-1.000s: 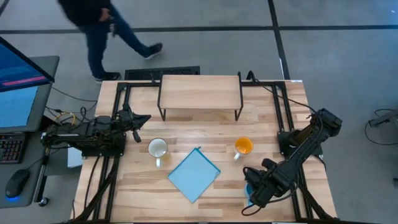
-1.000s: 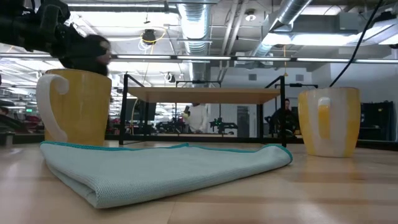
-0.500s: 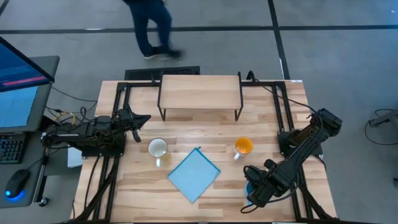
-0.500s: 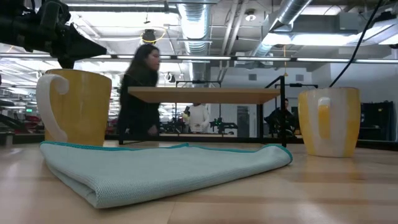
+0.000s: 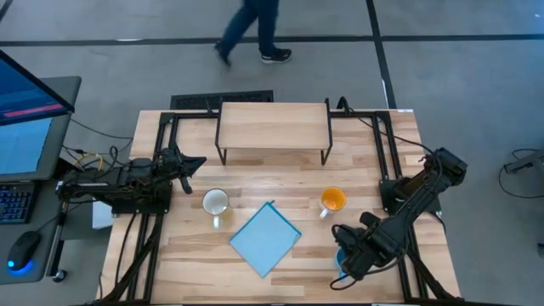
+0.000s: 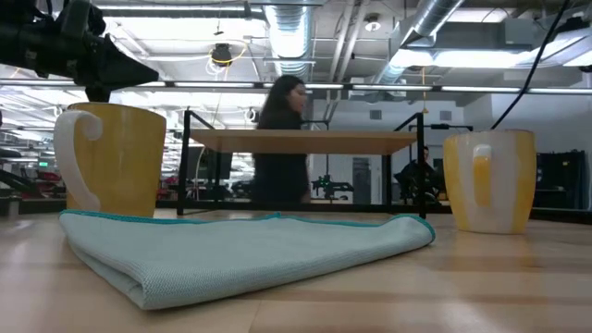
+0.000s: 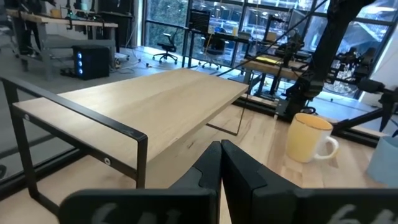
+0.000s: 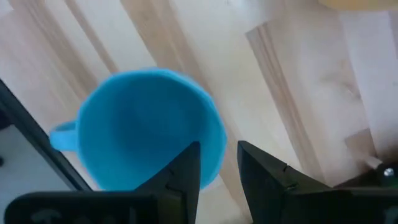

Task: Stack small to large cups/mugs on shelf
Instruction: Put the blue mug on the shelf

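The right gripper (image 8: 217,163) sits at the table's (image 5: 374,170) five o'clock corner, fingers (image 8: 186,168) part open just above the blue mug (image 8: 146,127), not yet gripping it. At eleven o'clock from it stands the orange mug (image 5: 332,201), then the cloth (image 5: 265,238) at centre and the cream mug (image 5: 215,203) at its ten o'clock. The shelf (image 5: 274,125) stands bare at twelve. The left gripper (image 5: 192,162) waits clenched at nine o'clock. A person (image 5: 253,30) walks beyond the table.
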Action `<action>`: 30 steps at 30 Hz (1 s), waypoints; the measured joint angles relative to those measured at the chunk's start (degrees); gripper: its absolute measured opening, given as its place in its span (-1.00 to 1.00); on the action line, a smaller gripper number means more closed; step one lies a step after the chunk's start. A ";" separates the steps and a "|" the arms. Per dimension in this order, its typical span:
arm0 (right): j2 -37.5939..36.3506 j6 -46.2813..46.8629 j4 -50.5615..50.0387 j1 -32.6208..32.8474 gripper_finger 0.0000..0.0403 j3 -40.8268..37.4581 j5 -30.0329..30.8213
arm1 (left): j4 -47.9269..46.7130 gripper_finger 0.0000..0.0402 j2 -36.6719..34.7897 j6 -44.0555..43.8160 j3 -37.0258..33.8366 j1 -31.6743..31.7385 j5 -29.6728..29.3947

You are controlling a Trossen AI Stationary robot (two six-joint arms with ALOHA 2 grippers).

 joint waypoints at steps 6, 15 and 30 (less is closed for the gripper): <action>0.00 -1.16 0.46 0.22 -0.36 -0.15 0.02 | 0.00 -1.00 0.00 -1.40 0.00 -0.01 0.02; 0.15 -2.35 1.91 0.22 -0.36 -0.15 0.94 | -0.25 -1.00 0.00 -1.42 0.00 0.01 0.02; 0.20 -2.19 6.49 -0.21 -0.36 -4.44 -0.57 | -4.70 -1.00 0.02 -3.78 0.00 0.00 0.07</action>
